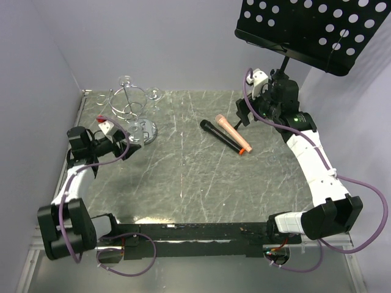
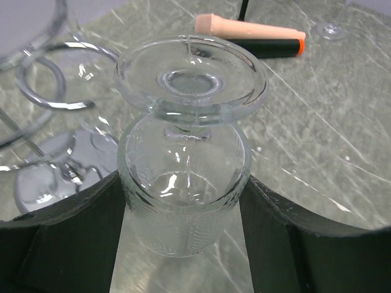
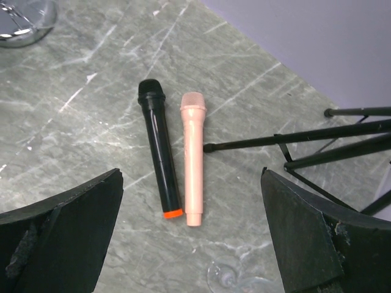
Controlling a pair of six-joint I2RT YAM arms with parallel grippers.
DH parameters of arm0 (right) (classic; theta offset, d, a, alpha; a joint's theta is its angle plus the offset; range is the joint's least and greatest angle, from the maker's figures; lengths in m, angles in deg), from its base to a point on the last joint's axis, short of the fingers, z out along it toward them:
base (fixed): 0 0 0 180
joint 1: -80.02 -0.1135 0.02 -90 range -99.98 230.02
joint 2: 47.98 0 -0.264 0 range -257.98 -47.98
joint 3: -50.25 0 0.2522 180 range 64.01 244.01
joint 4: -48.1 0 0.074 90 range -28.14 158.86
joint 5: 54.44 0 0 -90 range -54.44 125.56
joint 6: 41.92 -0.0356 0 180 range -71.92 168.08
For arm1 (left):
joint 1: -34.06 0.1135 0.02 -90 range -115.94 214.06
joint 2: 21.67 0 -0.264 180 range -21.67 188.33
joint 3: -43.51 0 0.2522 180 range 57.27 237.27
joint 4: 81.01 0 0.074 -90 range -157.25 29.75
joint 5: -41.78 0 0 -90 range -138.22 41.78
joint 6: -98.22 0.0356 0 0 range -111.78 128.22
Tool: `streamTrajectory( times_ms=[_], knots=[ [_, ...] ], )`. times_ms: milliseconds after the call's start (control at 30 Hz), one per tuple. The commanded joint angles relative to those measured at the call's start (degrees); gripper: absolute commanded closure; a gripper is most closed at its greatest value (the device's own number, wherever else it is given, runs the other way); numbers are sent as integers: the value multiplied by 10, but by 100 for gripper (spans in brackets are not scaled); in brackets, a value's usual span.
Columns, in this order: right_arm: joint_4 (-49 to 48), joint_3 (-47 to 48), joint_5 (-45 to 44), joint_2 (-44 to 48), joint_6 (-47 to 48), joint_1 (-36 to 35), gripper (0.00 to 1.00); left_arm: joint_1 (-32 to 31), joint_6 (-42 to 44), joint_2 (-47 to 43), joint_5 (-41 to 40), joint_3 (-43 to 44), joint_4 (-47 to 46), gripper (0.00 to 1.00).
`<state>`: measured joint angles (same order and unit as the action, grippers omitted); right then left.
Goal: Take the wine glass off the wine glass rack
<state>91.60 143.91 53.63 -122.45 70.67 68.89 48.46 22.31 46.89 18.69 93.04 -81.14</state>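
Note:
A clear wine glass (image 2: 183,201) hangs foot-up between my left gripper's (image 2: 184,183) black fingers, which are shut on its ribbed bowl. Its round foot (image 2: 190,76) sits just right of the wine glass rack's chrome loops (image 2: 40,85), clear of them. From above, the wine glass rack (image 1: 128,101) stands at the far left on its mirror-like base (image 1: 145,129), with my left gripper (image 1: 122,140) raised beside that base. Another glass (image 1: 153,94) hangs from the rack's right arm. My right gripper (image 3: 190,174) is open and empty above two microphones.
A black microphone (image 3: 159,155) and a pink one (image 3: 193,159) lie side by side mid-table. A black perforated music stand (image 1: 311,24) rises at the back right, its tripod legs (image 3: 342,131) on the table. A glass foot (image 3: 229,278) shows below the right gripper.

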Motion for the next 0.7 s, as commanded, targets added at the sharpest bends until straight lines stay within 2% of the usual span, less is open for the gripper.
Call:
streamTrajectory(
  times_ms=[0, 200, 267, 433, 500, 667],
  knots=[
    [-58, -5, 35, 20, -17, -6, 0, 7, 32, -69, 3, 4, 91, 99],
    [-122, -43, 73, 35, -7, -7, 0, 19, 5, -159, -16, 52, 282, 99],
    [-142, -59, 78, 42, -11, -11, 0, 19, -40, -193, -31, 63, 306, 99],
    [-174, -89, 80, 42, -6, -36, 0, 19, -191, -245, -76, 80, 290, 99],
    [-187, -84, 78, 29, 0, -45, 0, 19, -183, -243, -90, 107, 336, 99],
    [-181, -27, 101, -29, -12, -48, 0, 20, -95, -242, -133, 149, 443, 99]
  ],
)
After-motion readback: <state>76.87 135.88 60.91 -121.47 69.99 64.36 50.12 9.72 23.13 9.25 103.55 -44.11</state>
